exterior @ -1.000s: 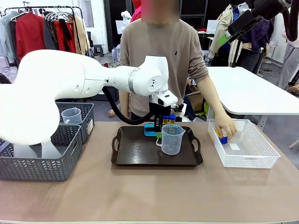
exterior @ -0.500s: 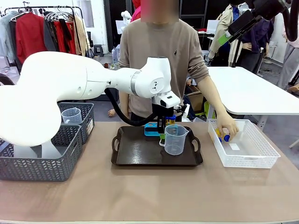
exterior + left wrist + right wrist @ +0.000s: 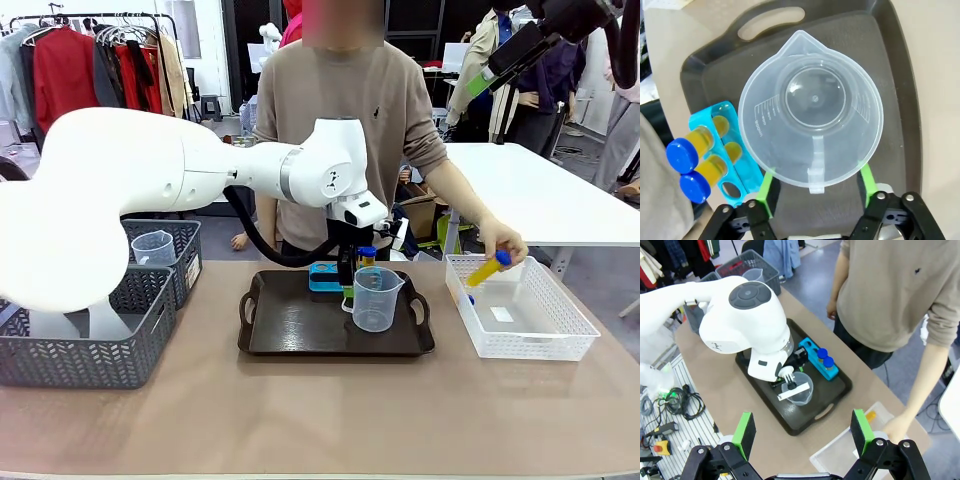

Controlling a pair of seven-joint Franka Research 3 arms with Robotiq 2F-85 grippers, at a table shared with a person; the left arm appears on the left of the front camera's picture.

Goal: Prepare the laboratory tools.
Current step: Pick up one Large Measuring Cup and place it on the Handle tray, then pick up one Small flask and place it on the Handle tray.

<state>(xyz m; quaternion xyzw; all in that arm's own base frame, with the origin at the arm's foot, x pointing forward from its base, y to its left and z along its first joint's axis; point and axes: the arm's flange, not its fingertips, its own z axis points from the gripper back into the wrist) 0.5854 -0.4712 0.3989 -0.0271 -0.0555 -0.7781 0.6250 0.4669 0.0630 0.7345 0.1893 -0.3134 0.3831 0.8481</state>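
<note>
- I have my left gripper (image 3: 817,172) down low over the dark tray (image 3: 900,100). Its fingers (image 3: 867,179) are spread wide on either side of the beaker's handle, the green pads are clear of it, and nothing is grasped.
- The measuring beaker (image 3: 812,100) stands upright on the tray, empty, with its spout pointing away from my gripper.
- The blue tube rack (image 3: 735,165) sits on the tray just beside the beaker, on the person's side, with two capped yellow tubes (image 3: 695,150) standing in it.
- Over on the right, the person's hand (image 3: 503,243) holds a single yellow tube (image 3: 487,268), blue cap up and tilted, above the white mesh basket (image 3: 530,345).
- My right gripper (image 3: 802,425) hangs high above the table (image 3: 300,420), its fingers wide apart and empty.
- On the left there's a second beaker (image 3: 153,247) in the far grey basket (image 3: 190,240).
- Pale conical flasks (image 3: 108,318) show through the mesh of the near grey basket (image 3: 80,365).
</note>
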